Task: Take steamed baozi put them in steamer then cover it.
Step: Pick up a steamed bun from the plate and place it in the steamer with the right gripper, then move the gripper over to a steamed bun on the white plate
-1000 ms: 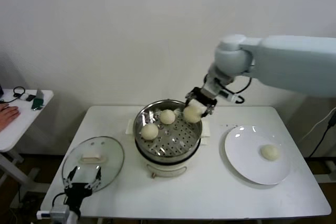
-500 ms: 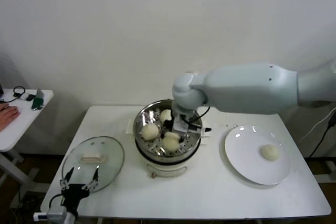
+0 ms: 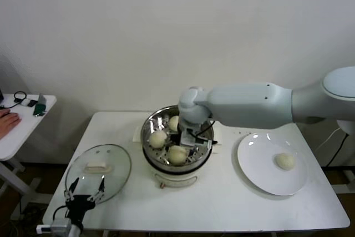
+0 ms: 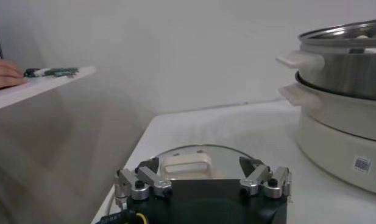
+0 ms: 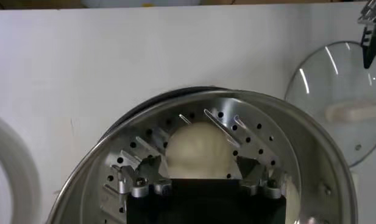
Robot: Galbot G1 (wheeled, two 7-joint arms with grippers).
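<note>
The steamer (image 3: pixel 145 140) stands mid-table with three baozi on its perforated tray (image 5: pixel 261 140): one at the left (image 3: pixel 158 138), one at the back (image 3: pixel 173 122), one at the front (image 3: pixel 177 154). My right gripper (image 3: pixel 187 139) reaches down into the pot. It is open (image 5: pixel 198 163), its fingers straddling the front baozi (image 5: pixel 197 149) with a slight gap on each side. A further baozi (image 3: pixel 285 161) lies on the white plate (image 3: pixel 260 176). The glass cover (image 3: pixel 99 170) lies flat at the table's left. My left gripper (image 3: pixel 84 197) hovers open just in front of it (image 4: pixel 200 165).
A small side table (image 3: pixel 22 120) with a person's hand (image 3: pixel 8 119) on it stands to the far left. The steamer's white base (image 4: pixel 343 143) and side handles (image 4: pixel 300 59) rise close to the cover (image 4: pixel 194 159).
The right arm swung over and lowered its baozi from the steamer's back rim onto the tray, then opened its fingers. The left arm stayed put.
</note>
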